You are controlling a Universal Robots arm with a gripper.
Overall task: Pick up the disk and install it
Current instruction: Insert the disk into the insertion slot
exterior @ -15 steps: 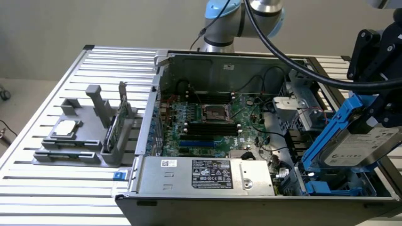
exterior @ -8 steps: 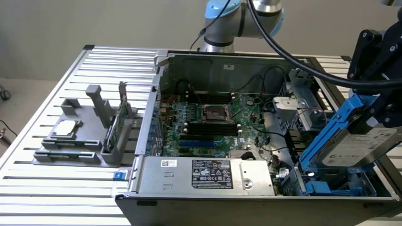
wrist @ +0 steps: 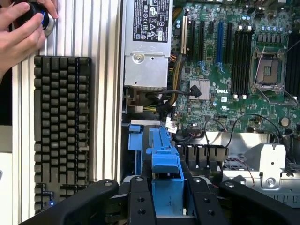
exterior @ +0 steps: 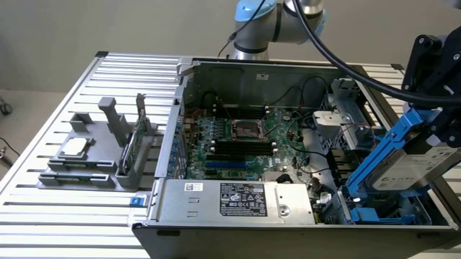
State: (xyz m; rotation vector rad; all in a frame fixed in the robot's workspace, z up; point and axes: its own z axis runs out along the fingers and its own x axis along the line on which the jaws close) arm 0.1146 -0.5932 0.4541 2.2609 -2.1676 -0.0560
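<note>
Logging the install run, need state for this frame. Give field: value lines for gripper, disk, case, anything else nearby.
gripper: shut on the disk
disk: held tilted over the case, exterior view's right, not seated
case: open, motherboard exposed
hand: on a round object beside the keyboard

The disk (exterior: 425, 167) is smooth silver metal with a white paper-like label, clipped in a glossy blue plastic frame. The gripper (wrist: 167, 192) looks matt black. The computer case (exterior: 252, 240) is dull grey sheet metal, and its power supply (exterior: 194, 202) is bare satin metal. The table (exterior: 65, 216) is ribbed pale matt metal, and the keyboard (wrist: 63, 131) is dark matt plastic
</note>
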